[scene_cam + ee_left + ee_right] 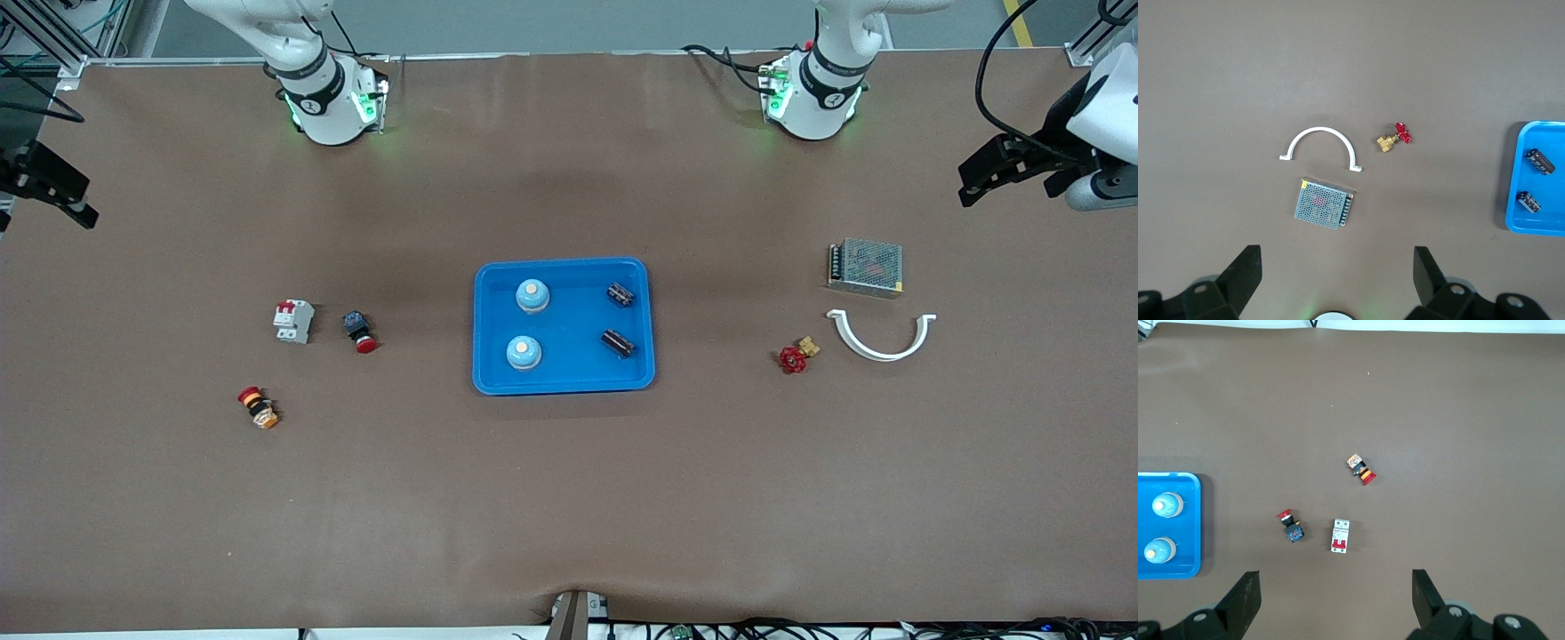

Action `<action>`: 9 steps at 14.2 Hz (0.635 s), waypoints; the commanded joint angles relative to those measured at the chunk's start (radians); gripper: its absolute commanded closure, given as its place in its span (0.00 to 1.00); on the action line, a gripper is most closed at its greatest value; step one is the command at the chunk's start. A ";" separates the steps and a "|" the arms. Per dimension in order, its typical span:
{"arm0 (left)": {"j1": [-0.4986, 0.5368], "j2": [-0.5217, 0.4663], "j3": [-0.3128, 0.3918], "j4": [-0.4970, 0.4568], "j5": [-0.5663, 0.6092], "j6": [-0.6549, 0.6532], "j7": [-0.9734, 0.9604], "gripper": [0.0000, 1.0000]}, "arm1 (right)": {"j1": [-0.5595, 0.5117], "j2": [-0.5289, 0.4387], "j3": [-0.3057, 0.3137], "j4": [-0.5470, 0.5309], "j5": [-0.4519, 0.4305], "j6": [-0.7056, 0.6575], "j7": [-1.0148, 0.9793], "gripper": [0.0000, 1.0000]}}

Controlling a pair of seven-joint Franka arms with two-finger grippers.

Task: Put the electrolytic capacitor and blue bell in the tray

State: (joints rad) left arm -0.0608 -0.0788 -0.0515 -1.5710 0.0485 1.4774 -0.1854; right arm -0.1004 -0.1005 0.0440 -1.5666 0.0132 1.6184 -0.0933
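Note:
The bright-blue tray (573, 320) lies at the table's middle. In it stand two blue bells (532, 296) (523, 353) on the side toward the right arm. Two dark electrolytic capacitors (620, 294) (617, 343) lie on the side toward the left arm. My left gripper (996, 169) hangs open and empty over the left arm's end of the table. The left wrist view shows its fingers (1245, 273) wide apart, plus the tray's rim (1511, 180) and both capacitors (1539, 161) (1529, 201). My right gripper (53, 182) hangs open and empty over the other end of the table. Its wrist view shows both bells (1167, 506) (1159, 551).
Toward the left arm's end lie a metal-mesh power supply (865, 266), a white curved clip (880, 336) and a red-handled brass valve (796, 356). Toward the right arm's end lie a white circuit breaker (293, 321), a red push button (359, 332) and a red-and-yellow button (258, 408).

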 commanded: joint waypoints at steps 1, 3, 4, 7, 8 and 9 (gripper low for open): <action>0.004 -0.010 0.001 0.008 -0.018 -0.005 0.014 0.00 | -0.016 0.008 0.014 0.026 -0.007 -0.018 0.006 0.00; 0.004 -0.010 0.001 0.009 -0.018 -0.005 0.014 0.00 | -0.016 0.008 0.016 0.026 -0.009 -0.017 0.006 0.00; 0.004 -0.010 0.001 0.009 -0.019 -0.008 0.014 0.00 | -0.015 0.008 0.016 0.026 -0.009 -0.018 0.006 0.00; -0.001 -0.010 -0.002 0.023 -0.021 -0.038 0.014 0.00 | -0.012 0.007 0.017 0.031 -0.006 -0.020 0.006 0.00; -0.002 -0.010 -0.002 0.025 -0.019 -0.040 0.014 0.00 | -0.010 0.005 0.020 0.031 -0.006 -0.020 0.006 0.00; -0.004 -0.010 -0.004 0.025 -0.019 -0.040 0.014 0.00 | -0.010 0.005 0.022 0.031 -0.006 -0.021 0.006 0.00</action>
State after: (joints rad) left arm -0.0627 -0.0788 -0.0534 -1.5580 0.0485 1.4594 -0.1854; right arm -0.1004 -0.0998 0.0506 -1.5595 0.0132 1.6162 -0.0933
